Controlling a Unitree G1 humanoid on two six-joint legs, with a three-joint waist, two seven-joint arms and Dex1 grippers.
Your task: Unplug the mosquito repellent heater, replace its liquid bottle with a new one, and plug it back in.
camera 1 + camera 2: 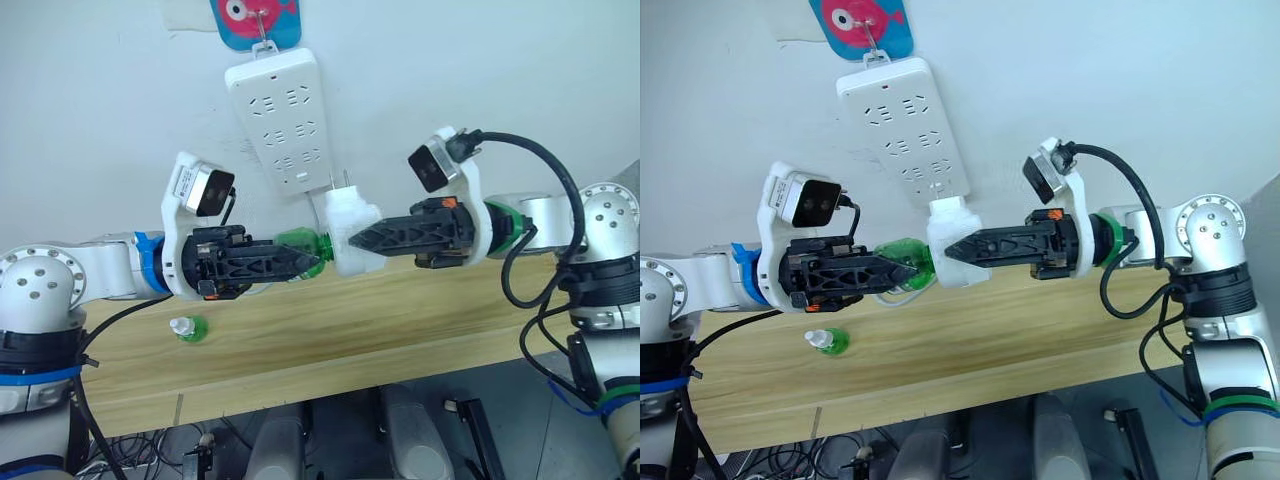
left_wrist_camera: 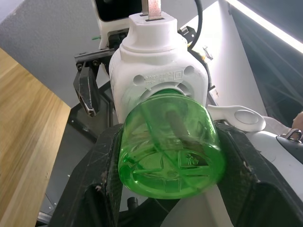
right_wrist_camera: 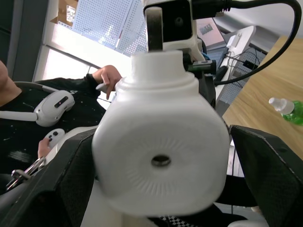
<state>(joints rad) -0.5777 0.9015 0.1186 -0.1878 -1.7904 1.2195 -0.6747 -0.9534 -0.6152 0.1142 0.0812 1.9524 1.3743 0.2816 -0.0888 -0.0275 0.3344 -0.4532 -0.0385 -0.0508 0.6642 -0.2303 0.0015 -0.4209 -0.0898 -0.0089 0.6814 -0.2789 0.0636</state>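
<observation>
The white mosquito repellent heater (image 1: 348, 228) hangs in the air just below the power strip, its metal prongs pointing up and free of the sockets. My right gripper (image 1: 360, 240) is shut on its body; the round vent hole (image 3: 161, 161) faces the right wrist camera. A green liquid bottle (image 1: 303, 250) sticks out of the heater toward my left, and my left gripper (image 1: 312, 258) is shut on it. In the left wrist view the bottle (image 2: 170, 146) sits in the heater's base. Another green bottle (image 1: 187, 328) with a white cap stands on the wooden table.
A long white power strip (image 1: 281, 122) hangs tilted on the wall from a hook. The wooden table (image 1: 400, 320) runs under both arms. A black cable loops from my right wrist. A person with a controller (image 3: 52, 106) appears in the right wrist view.
</observation>
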